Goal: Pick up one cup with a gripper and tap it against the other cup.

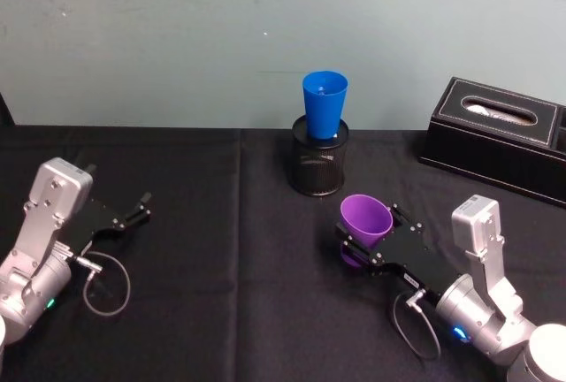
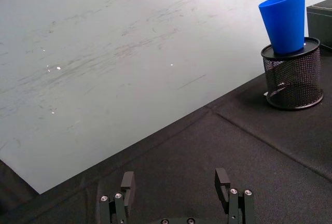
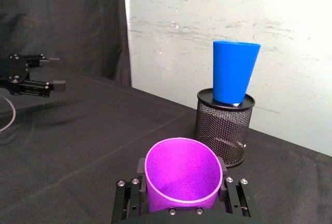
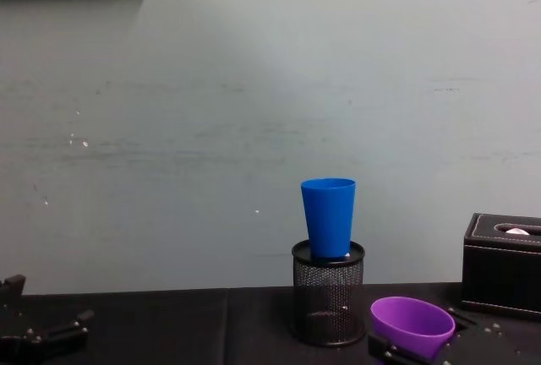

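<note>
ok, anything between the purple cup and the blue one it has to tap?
Nothing visible: only bare black cloth lies between the purple cup in the right gripper and the blue cup. That cup's base sits in the mesh holder.

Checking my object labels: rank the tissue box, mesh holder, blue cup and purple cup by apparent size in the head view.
1. tissue box, even cut off by the view's edge.
2. mesh holder and blue cup: too alike to rank.
3. purple cup, smallest, though nearest the camera.
</note>
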`<state>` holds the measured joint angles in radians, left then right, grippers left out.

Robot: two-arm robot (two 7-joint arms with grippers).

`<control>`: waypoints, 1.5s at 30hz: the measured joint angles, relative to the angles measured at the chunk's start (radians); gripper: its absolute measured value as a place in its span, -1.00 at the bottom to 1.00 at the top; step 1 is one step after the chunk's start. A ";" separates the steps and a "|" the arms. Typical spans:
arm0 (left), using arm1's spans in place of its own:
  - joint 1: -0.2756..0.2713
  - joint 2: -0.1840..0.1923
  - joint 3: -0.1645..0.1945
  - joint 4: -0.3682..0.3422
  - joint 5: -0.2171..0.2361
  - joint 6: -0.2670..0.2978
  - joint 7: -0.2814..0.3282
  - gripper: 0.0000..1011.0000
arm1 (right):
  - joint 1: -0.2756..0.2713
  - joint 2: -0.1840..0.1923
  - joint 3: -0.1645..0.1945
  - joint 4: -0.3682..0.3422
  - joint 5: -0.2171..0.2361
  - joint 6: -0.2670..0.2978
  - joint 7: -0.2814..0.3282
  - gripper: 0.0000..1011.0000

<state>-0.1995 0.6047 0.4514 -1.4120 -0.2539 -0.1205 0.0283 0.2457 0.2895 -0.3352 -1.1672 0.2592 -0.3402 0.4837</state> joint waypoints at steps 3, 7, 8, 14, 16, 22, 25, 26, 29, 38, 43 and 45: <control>0.000 0.000 0.000 0.000 0.000 0.000 0.000 1.00 | -0.002 -0.001 0.003 0.000 -0.001 -0.006 0.000 0.46; 0.000 0.000 0.000 0.000 0.000 0.000 0.000 1.00 | -0.005 -0.003 0.006 -0.001 -0.005 -0.012 0.000 0.46; 0.000 0.000 0.000 0.000 0.000 0.000 0.000 1.00 | -0.005 -0.003 0.006 -0.001 -0.005 -0.012 0.000 0.46; 0.000 0.000 0.000 0.000 0.000 0.000 0.000 1.00 | -0.007 -0.004 0.011 -0.007 -0.012 -0.014 -0.002 0.46; 0.000 0.000 0.000 0.000 0.000 0.000 0.000 1.00 | -0.007 -0.005 0.013 -0.008 -0.012 -0.011 -0.003 0.46; 0.000 0.000 0.000 0.000 0.000 0.000 0.000 1.00 | -0.006 -0.005 0.016 -0.021 -0.011 0.005 -0.008 0.46; 0.000 0.000 0.000 0.000 0.000 0.000 0.000 1.00 | -0.005 -0.004 0.017 -0.031 -0.013 0.013 -0.010 0.46; 0.000 0.000 0.000 0.000 0.000 0.000 0.000 1.00 | -0.005 -0.003 0.017 -0.034 -0.013 0.015 -0.011 0.46; 0.000 0.000 0.000 0.000 0.000 0.000 0.000 1.00 | -0.003 -0.001 0.020 -0.045 -0.015 0.024 -0.017 0.46; 0.000 0.000 0.000 0.000 0.000 0.000 0.000 1.00 | 0.005 0.003 0.032 -0.090 -0.027 0.057 -0.049 0.46; 0.000 0.000 0.000 0.000 0.000 0.000 0.000 1.00 | 0.012 -0.003 0.040 -0.120 -0.040 0.077 -0.075 0.46; 0.000 0.000 0.000 0.000 0.000 0.000 0.000 1.00 | 0.014 -0.005 0.042 -0.126 -0.045 0.084 -0.085 0.46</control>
<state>-0.1995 0.6047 0.4514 -1.4120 -0.2539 -0.1206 0.0283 0.2597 0.2844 -0.2934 -1.2931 0.2142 -0.2563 0.3987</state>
